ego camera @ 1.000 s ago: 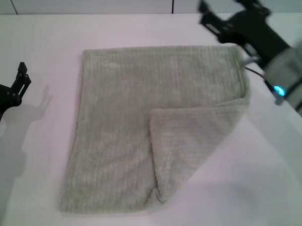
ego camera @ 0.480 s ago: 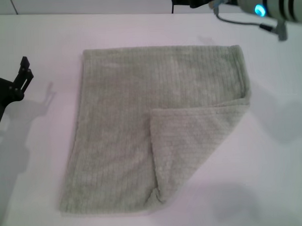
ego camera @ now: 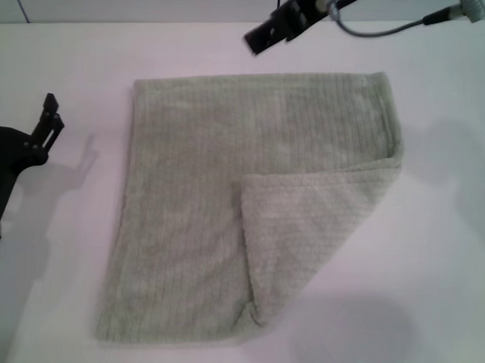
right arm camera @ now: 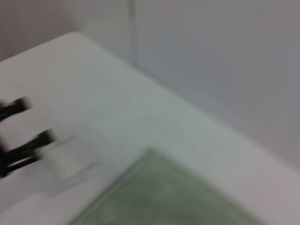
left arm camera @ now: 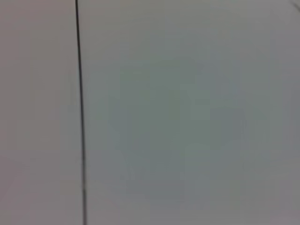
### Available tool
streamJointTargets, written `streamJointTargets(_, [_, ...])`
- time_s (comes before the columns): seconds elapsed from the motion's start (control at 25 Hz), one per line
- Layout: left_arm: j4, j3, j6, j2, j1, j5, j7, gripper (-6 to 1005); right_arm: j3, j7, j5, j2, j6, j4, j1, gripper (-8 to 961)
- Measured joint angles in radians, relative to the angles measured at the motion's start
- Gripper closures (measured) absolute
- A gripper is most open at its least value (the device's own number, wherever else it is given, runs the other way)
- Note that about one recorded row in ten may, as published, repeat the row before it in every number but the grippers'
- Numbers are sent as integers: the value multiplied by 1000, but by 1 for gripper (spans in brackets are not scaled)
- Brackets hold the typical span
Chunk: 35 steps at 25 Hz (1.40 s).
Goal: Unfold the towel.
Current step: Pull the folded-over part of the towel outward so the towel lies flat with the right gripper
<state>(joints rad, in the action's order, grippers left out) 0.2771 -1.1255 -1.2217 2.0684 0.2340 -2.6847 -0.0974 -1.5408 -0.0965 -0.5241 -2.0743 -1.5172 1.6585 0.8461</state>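
The towel [ego camera: 227, 198] is a pale sage-green ribbed cloth lying flat on the white table [ego camera: 436, 246]. Its near right corner is folded over onto the cloth as a triangular flap [ego camera: 308, 227]. My right gripper [ego camera: 271, 31] hangs above the table's far edge, behind the towel and clear of it; it is blurred. My left gripper [ego camera: 21, 105] is open and empty, left of the towel and apart from it. The right wrist view shows a far corner of the towel [right arm camera: 178, 197] and the left gripper [right arm camera: 23, 131] beyond it.
A grey wall with a dark vertical seam [ego camera: 278, 1] stands behind the table. The left wrist view shows only a grey panel with a dark seam [left arm camera: 79, 112]. Bare white table lies all around the towel.
My right arm has swung left from high above the towel's far right corner along the table's far edge. My left gripper has shifted slightly toward the towel. The towel has not moved.
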Motion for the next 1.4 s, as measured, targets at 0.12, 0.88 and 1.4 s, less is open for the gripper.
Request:
streamJointTargets(0.12, [10, 19, -2, -5, -6, 0, -52, 159, 37, 1, -109, -2, -34, -34, 13, 122])
streamJointTargets(0.88, [546, -5, 694, -182, -65, -204, -343, 379, 83, 27, -151, -3, -69, 4, -19, 122])
streamJointTargets(1.4, [663, -384, 978, -4, -45, -187, 263, 956, 87, -3, -154, -2, -64, -16, -32, 122])
